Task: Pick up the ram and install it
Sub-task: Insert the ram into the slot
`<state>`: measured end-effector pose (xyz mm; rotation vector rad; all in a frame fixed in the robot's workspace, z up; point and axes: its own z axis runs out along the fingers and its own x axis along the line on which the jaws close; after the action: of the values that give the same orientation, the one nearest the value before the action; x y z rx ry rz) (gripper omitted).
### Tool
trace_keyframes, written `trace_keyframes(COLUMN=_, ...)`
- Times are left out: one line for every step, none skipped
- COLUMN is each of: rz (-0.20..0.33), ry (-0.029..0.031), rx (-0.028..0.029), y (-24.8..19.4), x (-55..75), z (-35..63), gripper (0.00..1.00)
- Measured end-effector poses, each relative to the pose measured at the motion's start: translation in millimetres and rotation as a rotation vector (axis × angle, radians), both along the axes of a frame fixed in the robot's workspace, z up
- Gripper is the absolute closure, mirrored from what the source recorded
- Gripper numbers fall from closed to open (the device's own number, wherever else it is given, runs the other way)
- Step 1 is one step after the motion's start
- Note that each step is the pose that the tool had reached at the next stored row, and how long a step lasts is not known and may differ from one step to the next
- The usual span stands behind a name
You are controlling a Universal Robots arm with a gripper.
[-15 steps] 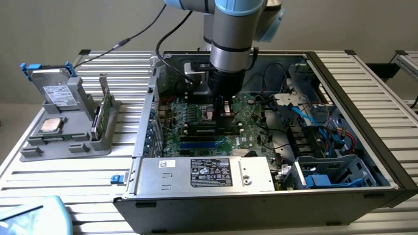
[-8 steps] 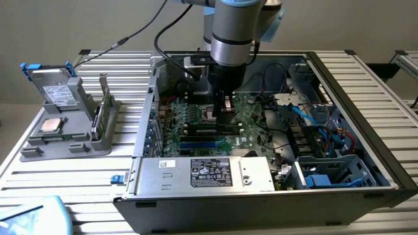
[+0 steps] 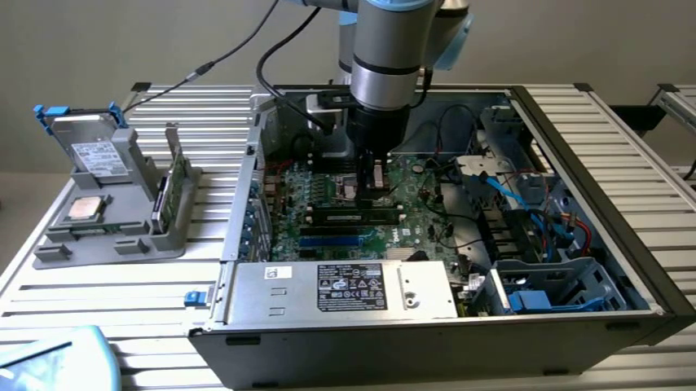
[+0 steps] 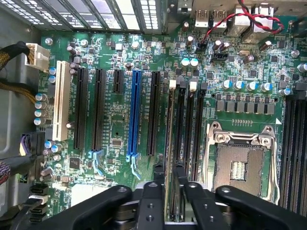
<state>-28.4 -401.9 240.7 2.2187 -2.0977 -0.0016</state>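
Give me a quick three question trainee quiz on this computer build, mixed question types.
1. True or false: the gripper is over the gray holder.
2. Multiple choice: the processor chip lies A) in the motherboard socket, B) on the gray holder, C) on the power supply.
3. Short answer: what colour is the expansion slot flanked by black ones?
Key: 1 false, it is over the motherboard; 2 B; 3 blue.
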Motion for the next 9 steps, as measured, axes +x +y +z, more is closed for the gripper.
trace_keyframes(rz=0.0, ry=0.0, rx=0.0, y=0.0, x=0.0, z=0.0, gripper=0.81)
trace_keyframes(rz=0.0, ry=0.0, rx=-0.0001, y=0.0, x=0.0, z=0.0, gripper=0.9)
trace_keyframes(rz=0.0, ry=0.0, rx=-0.0001, y=0.0, x=0.0, z=0.0, gripper=0.9)
trace_keyframes(rz=0.0, ry=0.0, rx=-0.0001, y=0.0, x=0.2, z=0.0, gripper=0.9)
trace_keyframes(rz=0.0, ry=0.0, rx=-0.0001, y=0.0, x=1.1, z=0.1, gripper=0.9)
trace_keyframes(rz=0.0, ry=0.0001, rx=-0.0002, y=0.0, x=3.4, z=0.1, gripper=0.9)
trace_keyframes(rz=0.0, ry=0.0005, rx=-0.0002, y=0.0, x=6.4, z=0.1, gripper=0.9)
trace_keyframes(rz=0.0, ry=0.0011, rx=-0.0001, y=0.0, x=10.2, z=0.1, gripper=0.9)
trace_keyframes(rz=0.0, ry=0.0019, rx=-0.0001, y=0.0, x=14.3, z=0.1, gripper=0.9)
